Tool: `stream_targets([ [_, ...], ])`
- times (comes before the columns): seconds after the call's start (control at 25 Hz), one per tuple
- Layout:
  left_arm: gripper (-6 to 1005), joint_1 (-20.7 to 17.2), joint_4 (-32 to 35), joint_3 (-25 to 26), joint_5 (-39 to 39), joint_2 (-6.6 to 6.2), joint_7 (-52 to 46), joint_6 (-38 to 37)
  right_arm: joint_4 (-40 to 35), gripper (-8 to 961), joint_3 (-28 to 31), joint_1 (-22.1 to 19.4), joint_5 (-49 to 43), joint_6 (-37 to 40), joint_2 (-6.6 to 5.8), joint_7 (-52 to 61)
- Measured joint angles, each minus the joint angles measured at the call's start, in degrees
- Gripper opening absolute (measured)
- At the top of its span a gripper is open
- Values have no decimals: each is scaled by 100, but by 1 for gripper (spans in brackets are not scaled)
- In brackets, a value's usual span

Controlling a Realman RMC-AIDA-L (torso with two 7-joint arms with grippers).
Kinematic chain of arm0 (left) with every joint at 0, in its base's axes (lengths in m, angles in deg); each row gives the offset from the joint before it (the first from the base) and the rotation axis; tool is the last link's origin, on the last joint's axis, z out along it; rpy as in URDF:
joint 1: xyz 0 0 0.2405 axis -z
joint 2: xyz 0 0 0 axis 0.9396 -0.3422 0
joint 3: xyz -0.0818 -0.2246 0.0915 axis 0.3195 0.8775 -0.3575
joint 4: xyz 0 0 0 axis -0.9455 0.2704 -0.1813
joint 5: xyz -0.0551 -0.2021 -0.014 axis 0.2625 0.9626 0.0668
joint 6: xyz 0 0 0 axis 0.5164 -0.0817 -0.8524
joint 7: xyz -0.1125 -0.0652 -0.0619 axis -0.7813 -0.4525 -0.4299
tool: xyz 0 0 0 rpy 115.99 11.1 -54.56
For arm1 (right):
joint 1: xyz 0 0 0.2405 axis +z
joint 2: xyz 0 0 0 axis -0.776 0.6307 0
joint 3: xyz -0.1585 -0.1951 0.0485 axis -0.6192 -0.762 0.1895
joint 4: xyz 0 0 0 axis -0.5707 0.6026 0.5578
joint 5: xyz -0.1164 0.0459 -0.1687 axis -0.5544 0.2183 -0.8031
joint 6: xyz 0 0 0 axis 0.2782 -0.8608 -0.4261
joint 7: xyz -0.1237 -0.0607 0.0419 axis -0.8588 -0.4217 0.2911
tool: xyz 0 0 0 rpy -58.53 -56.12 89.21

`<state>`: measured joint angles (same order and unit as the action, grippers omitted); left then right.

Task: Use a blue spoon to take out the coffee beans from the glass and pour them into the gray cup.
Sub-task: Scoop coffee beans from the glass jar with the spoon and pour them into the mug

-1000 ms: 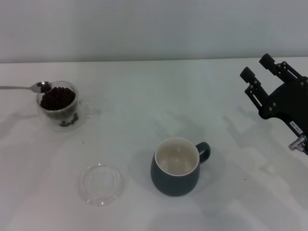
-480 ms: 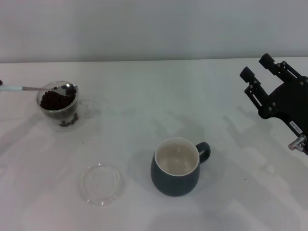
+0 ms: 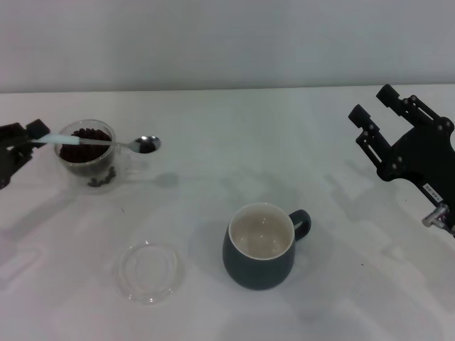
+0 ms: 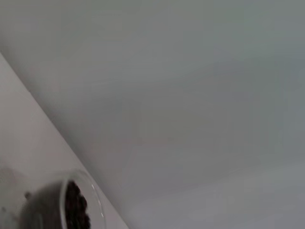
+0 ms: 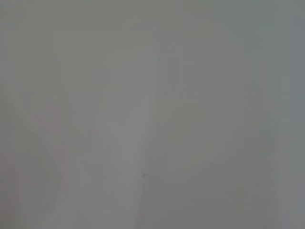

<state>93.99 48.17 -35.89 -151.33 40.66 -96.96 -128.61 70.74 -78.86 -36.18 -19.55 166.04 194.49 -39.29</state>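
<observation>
here the left gripper (image 3: pixel 32 135) sits at the left edge of the white table (image 3: pixel 213 177), its dark fingers clamped on the pale handle end of the blue spoon (image 3: pixel 99 142). the spoon lies nearly level across the top of the glass (image 3: pixel 85 156), with its shiny silver bowl out past the glass rim on the side toward the middle of the table, carrying nothing. the glass is small, clear and rounded with thick walls, and the coffee beans (image 3: pixel 84 145) heap inside it, dark and nearly black; a few more show low down through its wall. in the left wrist view only a curve of the glass rim and some of the beans show at one edge.

the gray cup (image 3: pixel 261 245) stands well apart from the glass, nearer the robot and toward the middle: one rounded blue-gray ceramic mug, cream inside, its loop handle pointing to the right. nothing shows inside it. a single flat round clear glass dish (image 3: pixel 149 270) lies on the table to the left of the mug.

the right gripper (image 3: pixel 377 114) hangs over the right side of the table, its two black fingers spread apart and holding nothing. the right wrist view shows only a plain pale surface.
</observation>
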Motion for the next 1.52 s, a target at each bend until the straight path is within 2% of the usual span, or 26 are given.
stream_targets([
  [0.56,125,316,-325,-327,-227,120,-107,-31,-37,509,-92,-3,9,16,7,7],
  [1.16,126,1047,-323,-338,-884,260,-229,-1,-63,509,-148,0,62,60,7,43],
  [1.52,127,1380,-327,-413,-1185,396,-197,11,-50,509,-114,4,72,67,7,40],
])
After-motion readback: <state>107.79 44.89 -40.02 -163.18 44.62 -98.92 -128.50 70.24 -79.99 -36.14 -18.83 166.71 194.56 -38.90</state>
